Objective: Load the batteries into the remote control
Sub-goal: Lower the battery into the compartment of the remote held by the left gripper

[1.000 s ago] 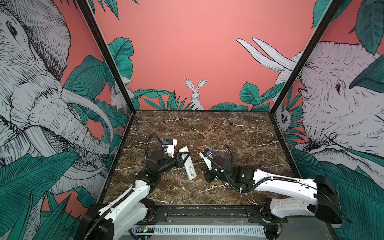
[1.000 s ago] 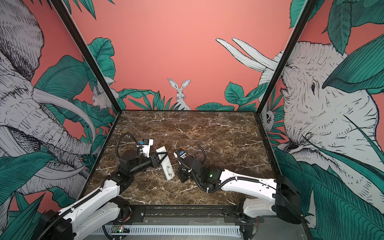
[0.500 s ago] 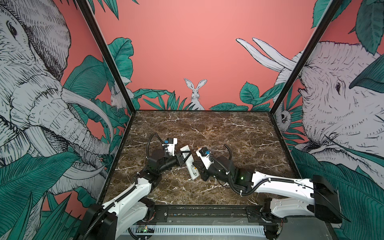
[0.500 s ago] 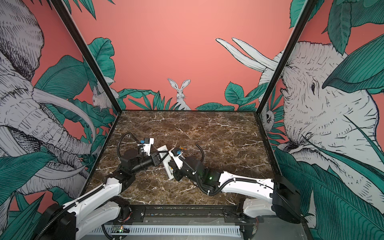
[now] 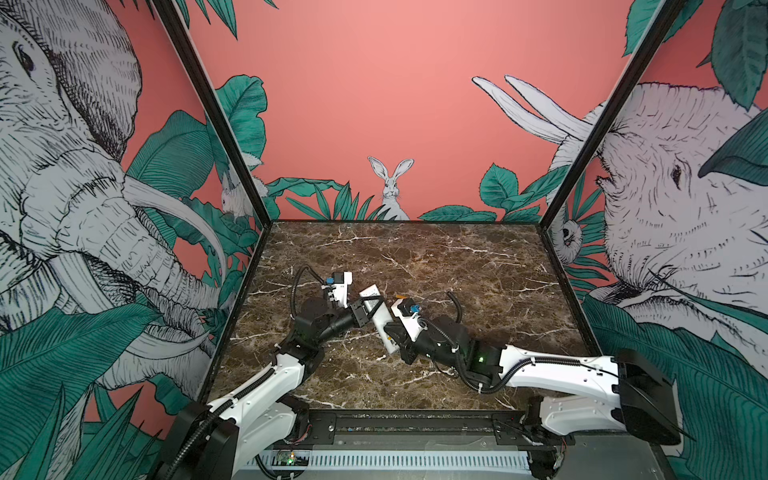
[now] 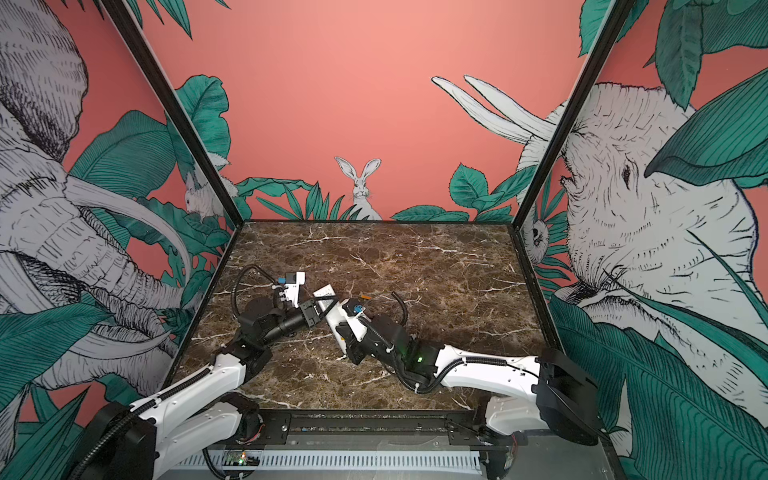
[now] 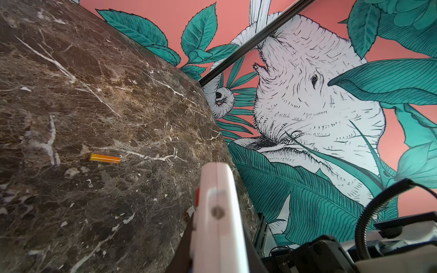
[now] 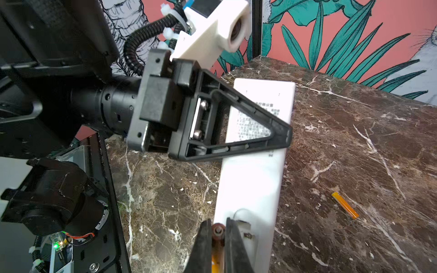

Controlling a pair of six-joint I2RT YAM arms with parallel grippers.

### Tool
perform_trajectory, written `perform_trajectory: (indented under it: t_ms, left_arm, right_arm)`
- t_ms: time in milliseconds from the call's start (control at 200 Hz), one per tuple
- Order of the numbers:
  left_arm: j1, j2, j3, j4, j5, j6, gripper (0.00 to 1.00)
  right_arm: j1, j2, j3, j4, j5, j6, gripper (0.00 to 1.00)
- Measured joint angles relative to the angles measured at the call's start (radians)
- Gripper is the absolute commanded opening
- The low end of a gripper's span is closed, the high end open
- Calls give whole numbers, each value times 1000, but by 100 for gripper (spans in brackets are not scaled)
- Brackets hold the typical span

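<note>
My left gripper [image 5: 371,309] [image 8: 279,134] is shut on the white remote control [image 5: 381,320] [image 6: 332,318] [image 8: 253,184] [image 7: 217,208] and holds it plain back up, well above the marble. An open battery bay [image 8: 246,230] shows at the remote's near end. There my right gripper [image 8: 218,232] [image 5: 392,334] is shut on an orange battery [image 8: 217,258], whose metal end points into the bay. A second orange battery [image 8: 344,208] [image 7: 104,158] [image 5: 401,296] [image 6: 366,297] lies loose on the table beyond the remote.
The brown marble table [image 5: 457,266] is boxed in by mural walls at the back and both sides. A black rail [image 5: 415,424] runs along its front edge. The two arms meet left of the middle, close together.
My right gripper has moved left with its battery, from a gap beside the remote up to the remote's near end. The left gripper has shifted the remote slightly.
</note>
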Motion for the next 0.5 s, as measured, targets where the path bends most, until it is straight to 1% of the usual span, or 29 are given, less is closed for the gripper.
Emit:
perform_trajectory:
  t_ms: [500]
  left_arm:
    - [2, 0, -7, 10, 0, -14, 0]
  right_arm:
    - [0, 6, 0, -10, 48, -8, 0]
